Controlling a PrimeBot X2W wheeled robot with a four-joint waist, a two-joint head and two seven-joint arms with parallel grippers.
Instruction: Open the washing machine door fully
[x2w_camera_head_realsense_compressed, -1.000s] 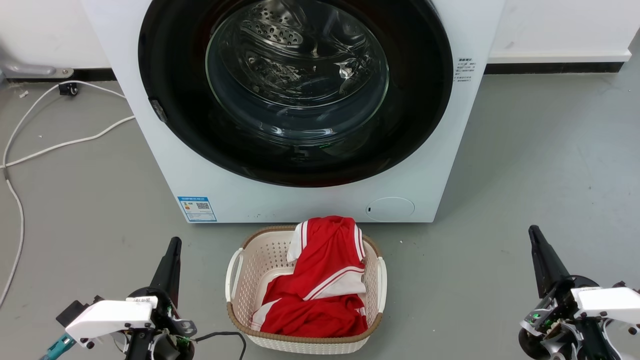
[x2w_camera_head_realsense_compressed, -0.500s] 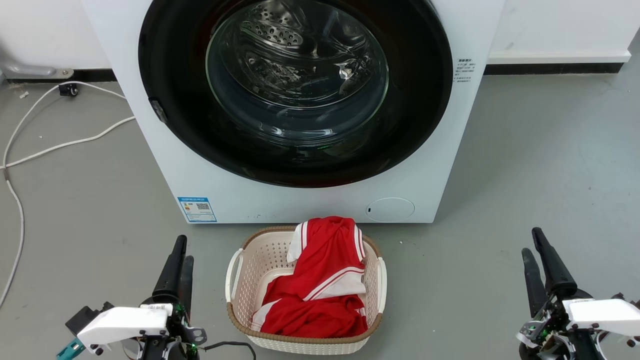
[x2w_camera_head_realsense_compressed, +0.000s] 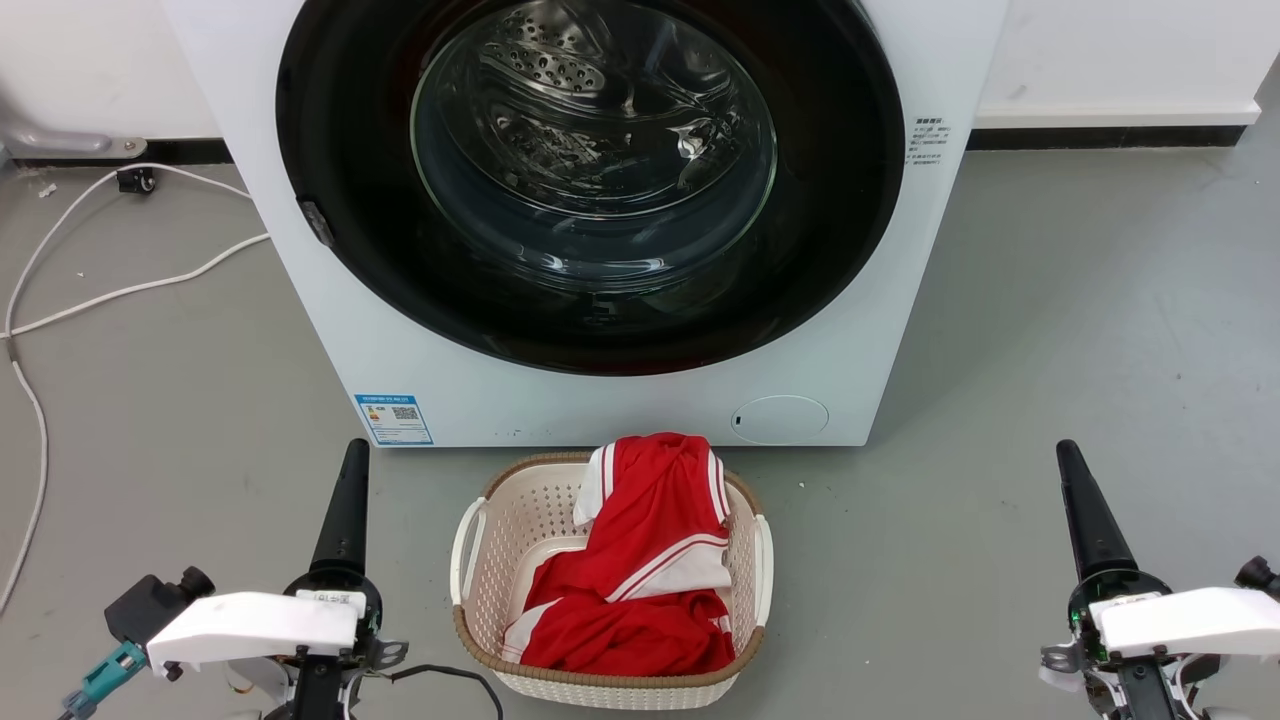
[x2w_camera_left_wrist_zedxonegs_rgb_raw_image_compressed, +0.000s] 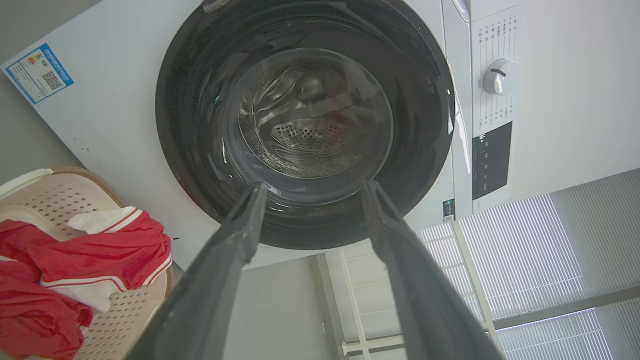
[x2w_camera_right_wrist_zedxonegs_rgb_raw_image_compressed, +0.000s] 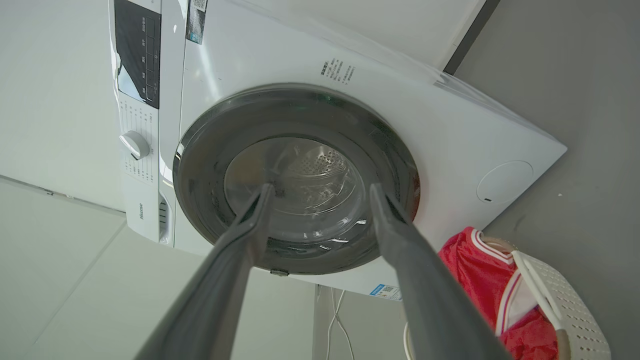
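The shut door (x2w_camera_head_realsense_compressed: 590, 325) lies upper centre, well apart from the left pincer (x2w_camera_head_realsense_compressed: 355, 460) and right pincer (x2w_camera_head_realsense_compressed: 1068, 458), both spread open; its grey catch (x2w_camera_head_realsense_compressed: 316, 222), mid-left, is nearer the left pincer.

Head view steeply downward, wrist views low and rolled, washing machine door (x2w_camera_head_realsense_compressed: 590, 180) common to all.

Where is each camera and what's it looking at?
Head view: on the head, looking down at the washing machine and basket; left hand and right hand show below.
Left wrist view: on that wrist, looking along its open fingers at the washing machine door.
Right wrist view: on that wrist, along its open fingers at the door.
Shared: door and basket.
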